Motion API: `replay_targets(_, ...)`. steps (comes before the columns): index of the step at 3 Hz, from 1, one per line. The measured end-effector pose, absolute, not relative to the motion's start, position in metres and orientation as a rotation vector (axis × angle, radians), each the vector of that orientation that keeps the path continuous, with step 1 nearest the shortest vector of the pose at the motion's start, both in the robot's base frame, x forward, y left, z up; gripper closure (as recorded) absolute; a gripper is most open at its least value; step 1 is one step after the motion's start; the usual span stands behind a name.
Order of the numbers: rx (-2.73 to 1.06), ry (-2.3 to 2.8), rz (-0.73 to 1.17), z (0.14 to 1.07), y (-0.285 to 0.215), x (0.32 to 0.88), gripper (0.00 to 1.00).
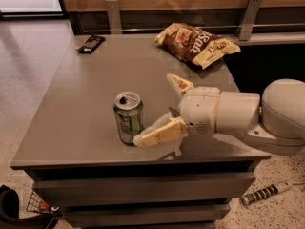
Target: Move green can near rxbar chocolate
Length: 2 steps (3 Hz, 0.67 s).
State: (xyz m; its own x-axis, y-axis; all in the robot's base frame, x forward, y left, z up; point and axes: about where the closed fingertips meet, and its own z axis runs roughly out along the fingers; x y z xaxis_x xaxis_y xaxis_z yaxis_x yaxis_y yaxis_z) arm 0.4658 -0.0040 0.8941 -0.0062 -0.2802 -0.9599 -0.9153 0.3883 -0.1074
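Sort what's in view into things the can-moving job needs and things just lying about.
Job:
- small green aluminium can with silver top, upright near the front edge of the grey table
- flat black-wrapped rxbar chocolate bar, far left corner
- cream two-finger gripper, open, close beside the can

Lying about:
- large brown-and-yellow crinkly chip bag, far edge
- striped stick-like object on the floor

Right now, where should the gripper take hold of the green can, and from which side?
The cylindrical side wall at mid-height of the green can, approached horizontally from image right, where the open gripper is. It stands upright, so the jaws can straddle its round body.
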Motion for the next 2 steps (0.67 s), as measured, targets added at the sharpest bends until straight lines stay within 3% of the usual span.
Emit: replay_targets(2, -1.109, 1.445, 0.796, 0.895, 0.033, 0.460, 0.00)
